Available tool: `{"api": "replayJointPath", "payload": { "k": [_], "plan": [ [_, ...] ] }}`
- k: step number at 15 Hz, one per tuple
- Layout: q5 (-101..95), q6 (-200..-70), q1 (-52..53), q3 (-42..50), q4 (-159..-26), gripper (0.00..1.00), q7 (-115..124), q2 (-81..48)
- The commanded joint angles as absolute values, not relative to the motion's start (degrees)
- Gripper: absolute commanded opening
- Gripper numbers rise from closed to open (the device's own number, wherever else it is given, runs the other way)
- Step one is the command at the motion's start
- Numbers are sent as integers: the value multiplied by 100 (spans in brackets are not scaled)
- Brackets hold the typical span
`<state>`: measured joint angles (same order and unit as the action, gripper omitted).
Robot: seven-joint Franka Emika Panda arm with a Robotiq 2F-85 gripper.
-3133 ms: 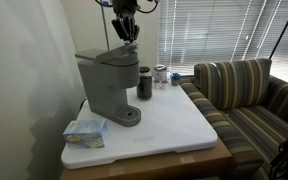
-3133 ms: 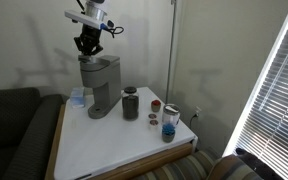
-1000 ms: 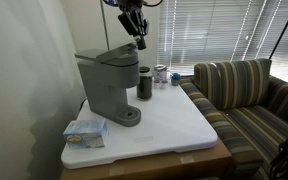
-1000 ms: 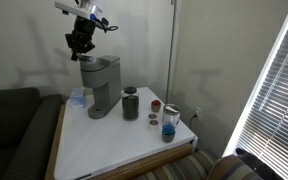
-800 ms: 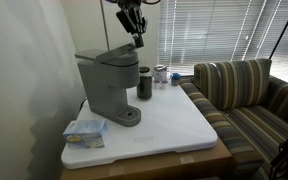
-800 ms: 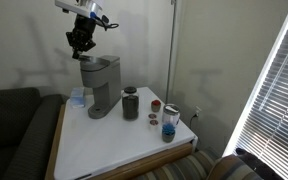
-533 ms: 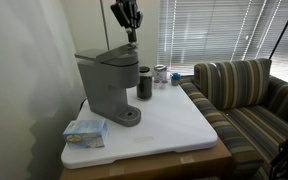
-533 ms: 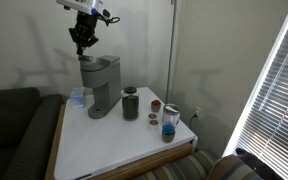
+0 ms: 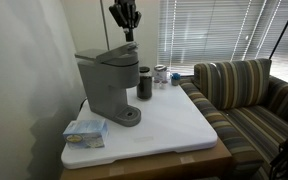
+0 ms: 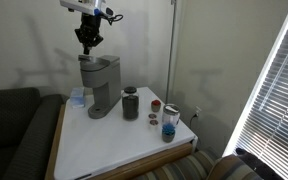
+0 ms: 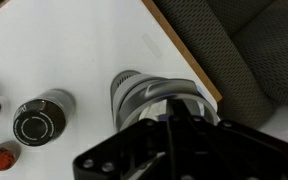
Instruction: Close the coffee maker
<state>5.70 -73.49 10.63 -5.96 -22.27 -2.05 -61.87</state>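
We note gripper (image 10: 87, 44) fully closed, empty, above coffee maker (image 9: 108, 88); lid (image 9: 104, 55) is still partly up, so pushing looks unfinished.

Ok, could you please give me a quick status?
Gripper shut, empty, above the coffee maker. Lid still partly up. Nothing in the way; tumbler stands beside it.

Count on the white table (image 9: 179, 125), one of those: coffee maker (image 9: 106, 85), one. Dark tumbler (image 9: 145, 83), one. Blue-and-white packet (image 9: 84, 131), one. Small jars and lids (image 10: 167, 120) bunched together, at least three, exact tally unclear. Sofas, two: one striped (image 9: 244, 95), one dark (image 10: 12, 125).
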Motion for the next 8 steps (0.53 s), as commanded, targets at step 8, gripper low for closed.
{"api": "replayJointPath", "payload": {
  "k": [8],
  "plan": [
    [551, -7039, 1062, -558, -2603, 0, 233, -6035]
  ]
}}
